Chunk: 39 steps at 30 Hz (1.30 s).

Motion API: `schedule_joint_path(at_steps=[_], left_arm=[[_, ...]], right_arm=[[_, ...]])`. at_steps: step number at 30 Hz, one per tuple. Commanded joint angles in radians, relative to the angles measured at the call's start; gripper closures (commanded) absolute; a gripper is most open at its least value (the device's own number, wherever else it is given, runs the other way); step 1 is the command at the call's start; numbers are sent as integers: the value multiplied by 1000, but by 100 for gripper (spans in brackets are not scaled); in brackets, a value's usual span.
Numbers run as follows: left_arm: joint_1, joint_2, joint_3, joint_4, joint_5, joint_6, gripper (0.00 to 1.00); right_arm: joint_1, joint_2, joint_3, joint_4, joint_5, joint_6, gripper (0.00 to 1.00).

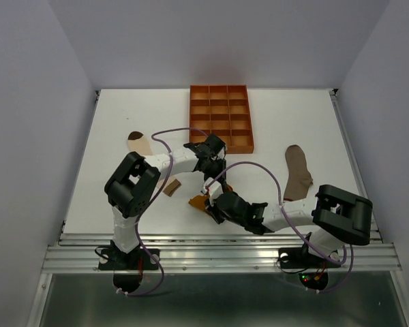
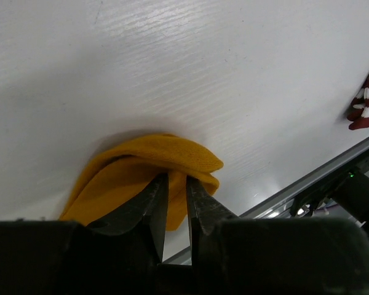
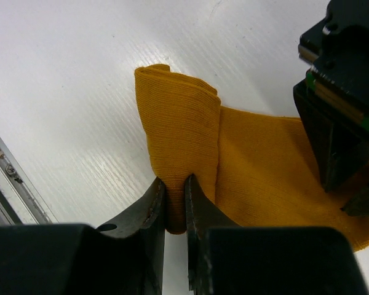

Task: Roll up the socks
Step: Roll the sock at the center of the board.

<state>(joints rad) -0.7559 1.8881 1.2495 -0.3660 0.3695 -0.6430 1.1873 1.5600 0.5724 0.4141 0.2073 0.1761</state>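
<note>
A mustard-yellow sock lies partly folded near the table's front middle. My right gripper is shut on a raised fold of the sock, low at its near edge. From above, my left gripper is closing on another fold of the same sock. In the top view the left gripper and right gripper meet over this sock. A taupe-brown sock lies flat at the right. A cream sock lies at the left, partly under my left arm.
An orange gridded tray stands at the back middle. The metal rail of the table's front edge runs close in front of the yellow sock. A red-and-white striped cuff shows at the right edge of the left wrist view.
</note>
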Motion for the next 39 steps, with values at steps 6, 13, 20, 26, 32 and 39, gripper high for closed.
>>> schedule_joint_path(at_steps=[6, 13, 20, 26, 32, 39], left_arm=[[-13, 57, -28, 7, -29, 26, 72], [1, 85, -12, -71, -248, -50, 72], [46, 54, -21, -102, -414, -112, 73], [61, 60, -18, -100, -412, -107, 74], [61, 62, -16, -73, -388, -92, 75], [64, 48, -12, -73, -396, -90, 75]], right_arm=[[-5, 9, -35, -21, -55, 8, 99], [-23, 0, -54, -21, -72, 54, 99], [-51, -21, -71, -23, -169, 138, 99], [-120, -18, -85, -20, -267, 244, 99], [-230, 93, -42, -20, -446, 316, 99], [-291, 172, 18, -70, -549, 396, 99]])
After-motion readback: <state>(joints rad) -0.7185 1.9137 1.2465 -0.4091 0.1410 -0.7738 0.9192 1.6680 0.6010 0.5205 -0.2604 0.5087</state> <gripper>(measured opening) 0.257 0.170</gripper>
